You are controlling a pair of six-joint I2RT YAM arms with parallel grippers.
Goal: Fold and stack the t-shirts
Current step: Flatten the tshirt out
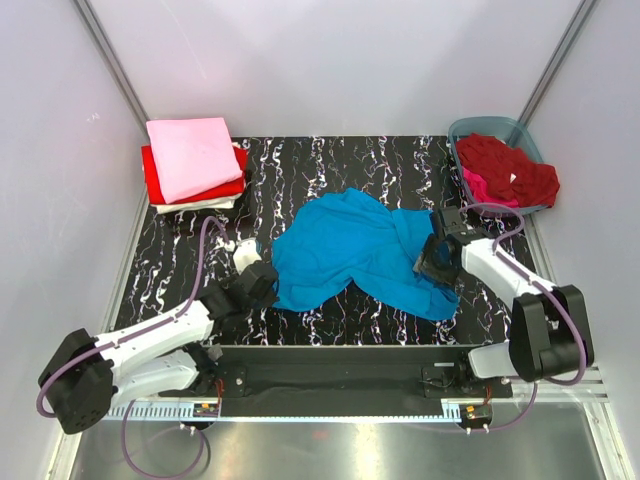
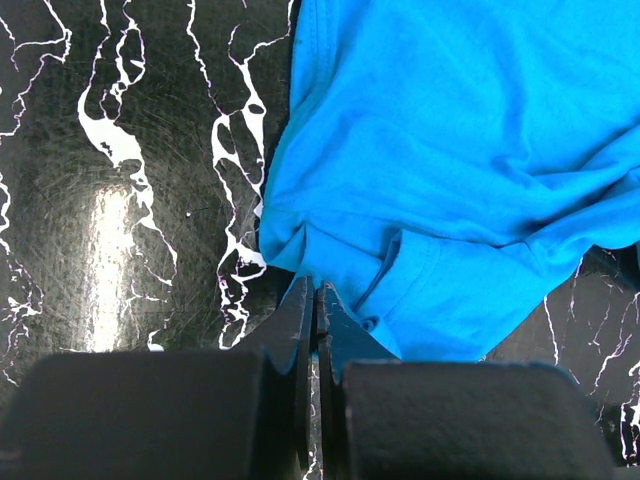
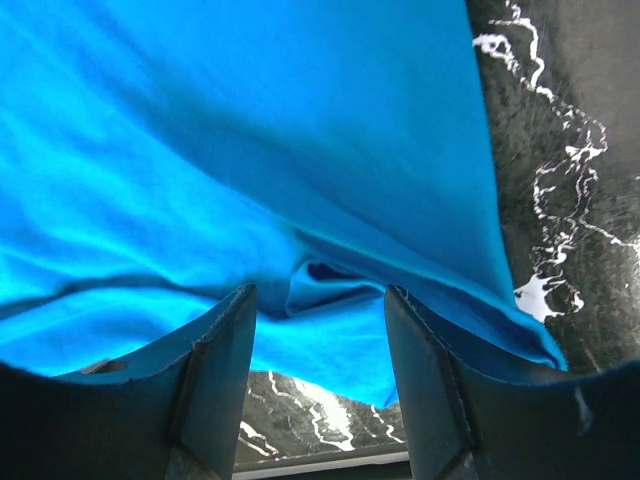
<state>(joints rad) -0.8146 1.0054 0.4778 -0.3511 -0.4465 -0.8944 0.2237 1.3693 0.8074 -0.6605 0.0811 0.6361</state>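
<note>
A turquoise t-shirt [image 1: 350, 245] lies crumpled and spread in the middle of the black marbled table [image 1: 330, 160]. My left gripper [image 1: 268, 282] is at the shirt's left edge. In the left wrist view the jaws [image 2: 316, 290] are pressed together, with the tips touching the shirt's hem [image 2: 450, 150]. No cloth shows between them. My right gripper [image 1: 437, 255] is over the shirt's right part. In the right wrist view it [image 3: 320, 300] is open, astride a small fold of the turquoise cloth [image 3: 250, 150].
A folded stack stands at the back left: pale pink t-shirt [image 1: 192, 155] on top, bright red [image 1: 152, 175] under it, white [image 1: 200, 205] at the bottom. The grey-blue tub [image 1: 475, 128] at the back right holds a dark red t-shirt [image 1: 505, 160] and a magenta one [image 1: 478, 185].
</note>
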